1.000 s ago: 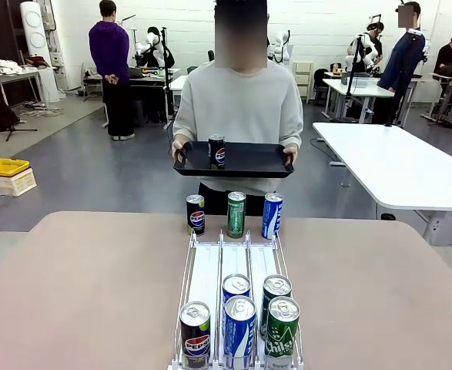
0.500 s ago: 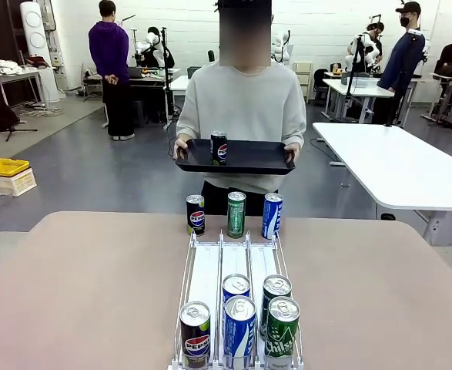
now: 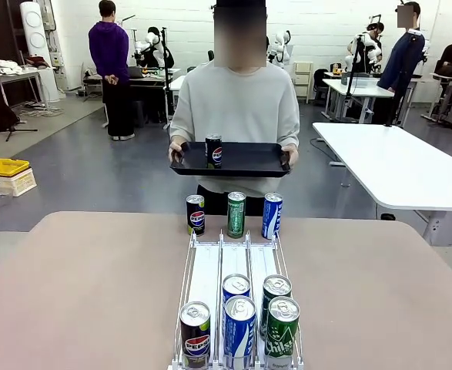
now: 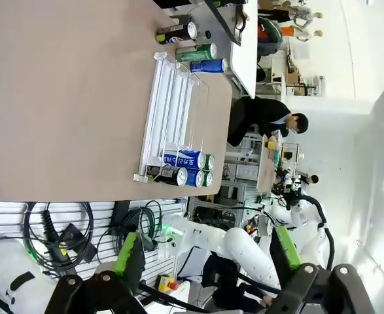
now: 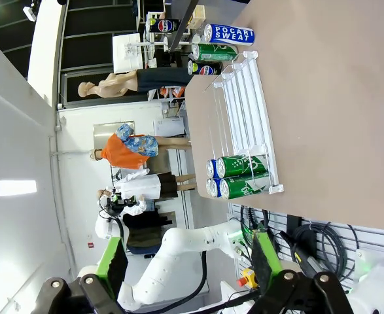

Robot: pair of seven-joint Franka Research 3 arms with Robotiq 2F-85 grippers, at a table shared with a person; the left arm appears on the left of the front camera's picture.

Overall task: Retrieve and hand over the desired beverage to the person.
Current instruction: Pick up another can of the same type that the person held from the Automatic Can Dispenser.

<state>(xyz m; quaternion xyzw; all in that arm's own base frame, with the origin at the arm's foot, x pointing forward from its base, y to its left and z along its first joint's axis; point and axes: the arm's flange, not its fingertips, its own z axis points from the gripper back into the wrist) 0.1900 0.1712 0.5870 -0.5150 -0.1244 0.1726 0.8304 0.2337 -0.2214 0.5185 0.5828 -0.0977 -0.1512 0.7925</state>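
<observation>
Gaping wide at the bottom of its wrist view, the left gripper (image 4: 208,261) has nothing between its green pads, and the right gripper (image 5: 188,261) is the same story in its own view, jaws spread and holding nothing, both hanging well back from the table (image 3: 79,285). Out on the table, lower centre of the front view, the white rack (image 3: 205,270) holds a black Pepsi can (image 3: 195,333) alone in its left lane, two blue cans (image 3: 239,327) in the middle lane and two green cans (image 3: 282,327) in the right. At the rack's far end three more stand upright in a row: a dark Pepsi (image 3: 195,214), a green one (image 3: 236,214) and a blue Pocari Sweat (image 3: 271,216). Beyond them, upper centre, the person (image 3: 237,108) stands holding a black tray (image 3: 249,160) in both hands, with a single tray can (image 3: 213,151), Pepsi-marked, upright near its left end. So where are we? I can't tell whether that can is a delivery already made or a sample of what's wanted; with both grippers free and no arm over the table, I'd judge that any fetching to come has yet to start. Against a second ago, the person has drifted a touch toward picture left, tray and can riding along, while every can on the table sits just where it was.
</observation>
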